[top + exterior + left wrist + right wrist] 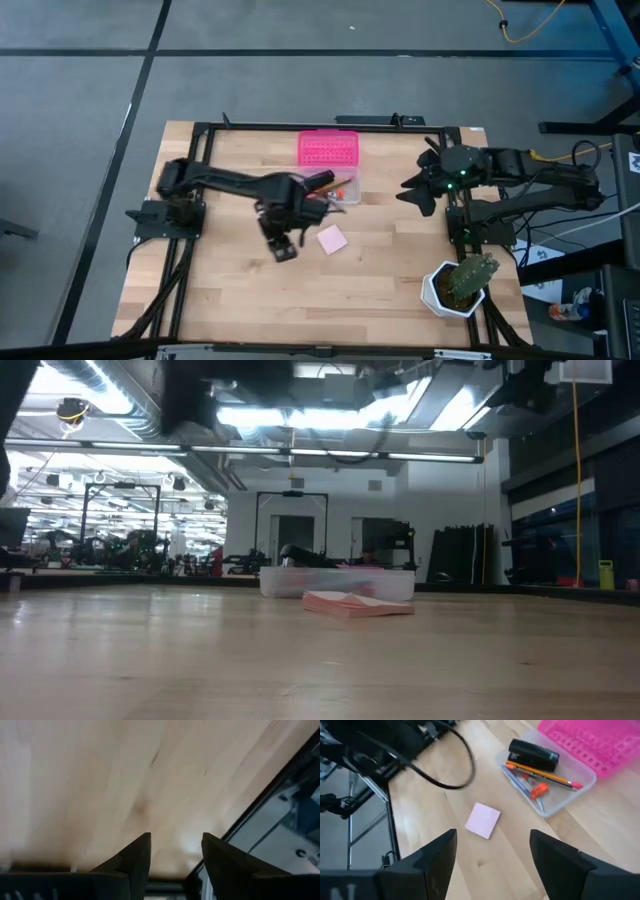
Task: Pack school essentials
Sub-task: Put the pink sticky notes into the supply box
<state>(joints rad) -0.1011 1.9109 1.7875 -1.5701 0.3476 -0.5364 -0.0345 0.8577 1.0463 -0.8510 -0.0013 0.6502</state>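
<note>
Your left gripper [283, 245] is hanging over the bare wood near the middle of the table [230, 290], just beside the pink square notepad [332, 238], and its wrist view is showing the two fingers [135, 862] standing apart with only tabletop between them, so it is released and carrying nothing. Your right gripper [415, 190] is waiting near the table's right edge, raised and pointing in toward the centre; its fingers [437, 855] are spread wide as well, gripping nothing. You are seeing the notepad lying flat on the wood by itself, apart from the clear plastic box [580, 787]. That box is sitting toward the far side of the table with its pink lid [327, 149] lying open just behind it. Inside the box you are looking at the small black oblong item [532, 754], the orange pencil [542, 775] lying just beside it, a small orange-red piece [538, 791] near the pencil, and slim pens [520, 785] running along the box floor; the red-handled scissors are not something you can pick out clearly here. From table height the notepad [355, 603] is showing in front of the box [335, 582]. The cactus in a white pot [458, 285] is standing at the near right corner, well apart from everything else.
</note>
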